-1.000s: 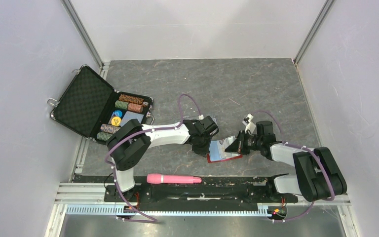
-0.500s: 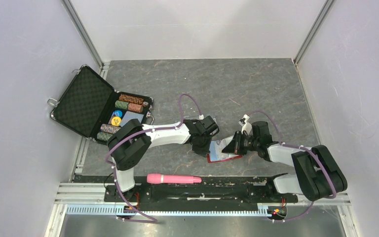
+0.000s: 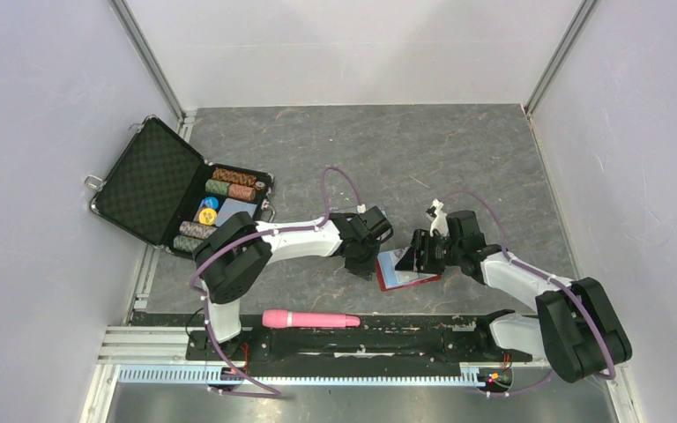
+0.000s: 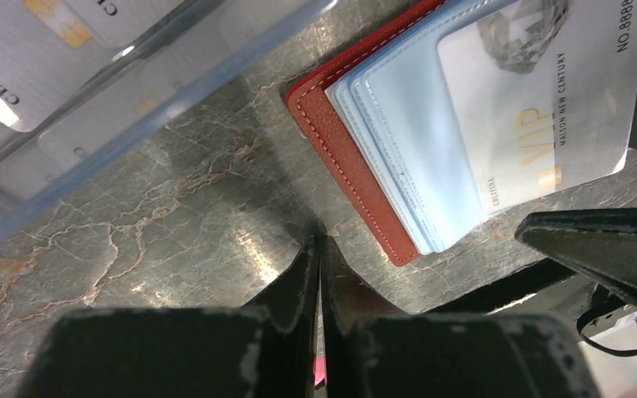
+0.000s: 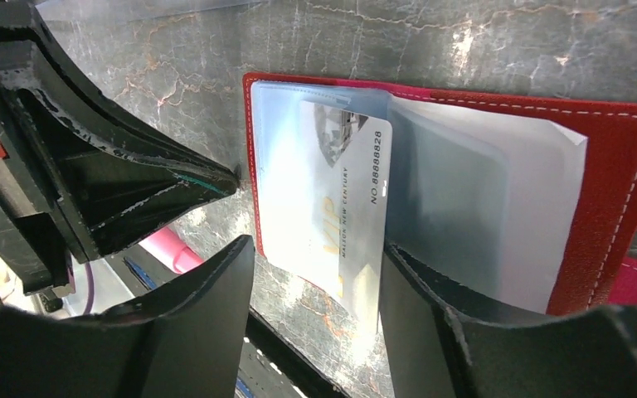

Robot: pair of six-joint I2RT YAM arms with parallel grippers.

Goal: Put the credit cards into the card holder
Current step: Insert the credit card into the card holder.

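Observation:
The red card holder (image 3: 408, 271) lies open on the table between both arms, its pale blue pockets (image 5: 299, 166) facing up. One credit card (image 5: 350, 207), pale with a gold VIP print, sits partly inside a pocket, its near end sticking out. My right gripper (image 5: 315, 278) is open, its fingers on either side of that protruding end without pinching it. My left gripper (image 4: 319, 242) is shut on nothing, tip pressed on the table at the holder's red edge (image 4: 340, 141). More credit cards (image 4: 50, 29) lie in a clear case.
The clear plastic case (image 4: 158, 79) stands just beyond the left gripper. An open black briefcase (image 3: 154, 181) with poker chips is at the far left. A pink cylinder (image 3: 310, 319) lies by the arm bases. Walls close in the table on three sides.
The right gripper has opened and let go of the credit card, which stays in the pocket. The right wrist has turned a little. The left gripper holds its place.

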